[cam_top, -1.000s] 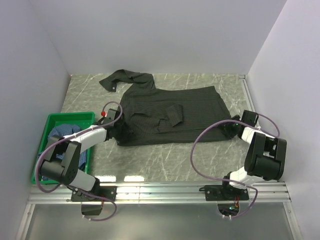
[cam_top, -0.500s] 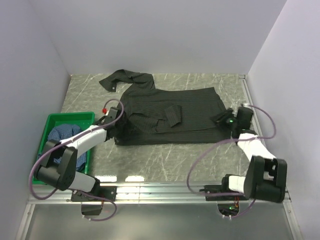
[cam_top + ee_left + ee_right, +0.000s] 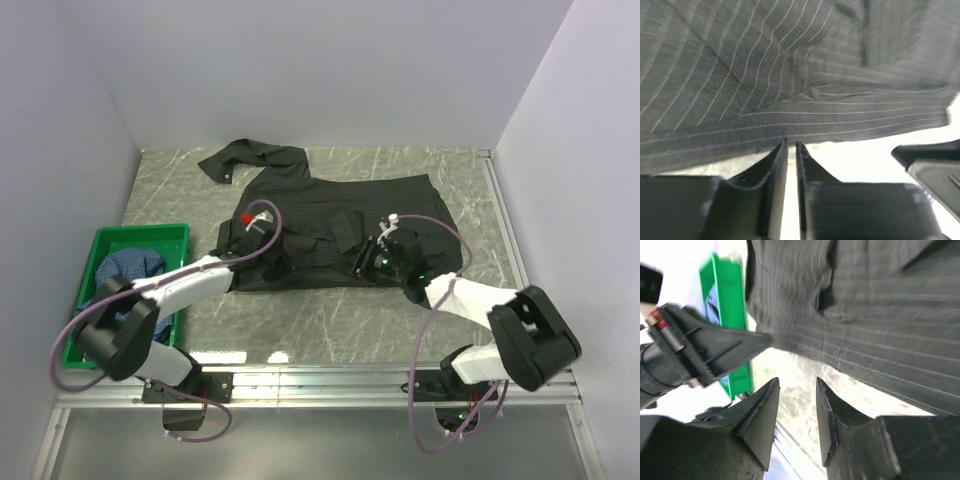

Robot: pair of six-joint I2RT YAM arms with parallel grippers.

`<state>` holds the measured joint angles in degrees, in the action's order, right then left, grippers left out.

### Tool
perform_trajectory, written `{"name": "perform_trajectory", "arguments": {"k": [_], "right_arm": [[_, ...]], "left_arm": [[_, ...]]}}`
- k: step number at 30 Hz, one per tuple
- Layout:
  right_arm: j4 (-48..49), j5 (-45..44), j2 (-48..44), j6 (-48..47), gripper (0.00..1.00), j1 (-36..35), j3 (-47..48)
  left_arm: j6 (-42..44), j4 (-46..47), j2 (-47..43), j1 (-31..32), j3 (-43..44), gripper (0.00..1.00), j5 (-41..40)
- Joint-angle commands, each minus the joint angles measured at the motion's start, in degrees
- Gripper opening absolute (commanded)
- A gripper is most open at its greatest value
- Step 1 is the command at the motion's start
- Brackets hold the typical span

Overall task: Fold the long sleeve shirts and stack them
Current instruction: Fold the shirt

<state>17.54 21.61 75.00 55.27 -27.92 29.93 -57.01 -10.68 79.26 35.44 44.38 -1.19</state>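
The black pinstriped shirt (image 3: pixel 340 215) lies spread flat on the marble table, one sleeve stretched to the far left. My left gripper (image 3: pixel 273 260) is at its near hem, left of centre. In the left wrist view (image 3: pixel 791 144) its jaws are nearly closed with only a thin gap, the tips above the hem of the shirt (image 3: pixel 790 75); no cloth shows between them. My right gripper (image 3: pixel 365 264) is at the near hem, right of centre. In the right wrist view (image 3: pixel 797 381) it is open over bare table, just short of the shirt (image 3: pixel 880 315). The blue checked shirt (image 3: pixel 125 265) lies crumpled in the crate.
A green plastic crate (image 3: pixel 100 240) stands at the table's left edge; it also shows in the right wrist view (image 3: pixel 730 295). White walls close in the left, back and right. A metal rail (image 3: pixel 320 378) runs along the near edge. The two grippers are close together.
Both arms swung inward along the near hem: the left gripper from the shirt's left edge toward centre, the right gripper from the shirt's right edge to the middle. The shirt has hardly shifted.
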Motion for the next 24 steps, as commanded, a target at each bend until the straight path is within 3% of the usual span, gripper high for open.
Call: {"name": "perform_trajectory", "arguments": {"k": [1,7,12,18,24], "right_arm": [[11.8,-1.7,4.3,4.4,0.42,-3.1,-1.5],[17.7,-3.6,13.0,4.7,0.35,-3.8,-5.4],[17.3,-5.3,15.6,2.6,0.33,-2.8,-7.4],[13.2,-5.4,11.3,0.4,0.31,0.3,-9.7],[3.4,-3.1,2.9,-3.6,0.31,-1.4,-3.9]], "left_arm": [[0.3,5.2,4.6,2.0,1.2,0.15,0.6],[-0.3,6.5,10.2,3.1,-0.3,0.11,-0.6],[-1.9,4.5,11.7,3.1,-3.0,0.08,-1.6],[-2.2,3.1,9.2,3.1,-5.9,0.09,-2.3],[-1.0,1.9,6.4,3.1,-5.0,0.17,-3.7]]}}
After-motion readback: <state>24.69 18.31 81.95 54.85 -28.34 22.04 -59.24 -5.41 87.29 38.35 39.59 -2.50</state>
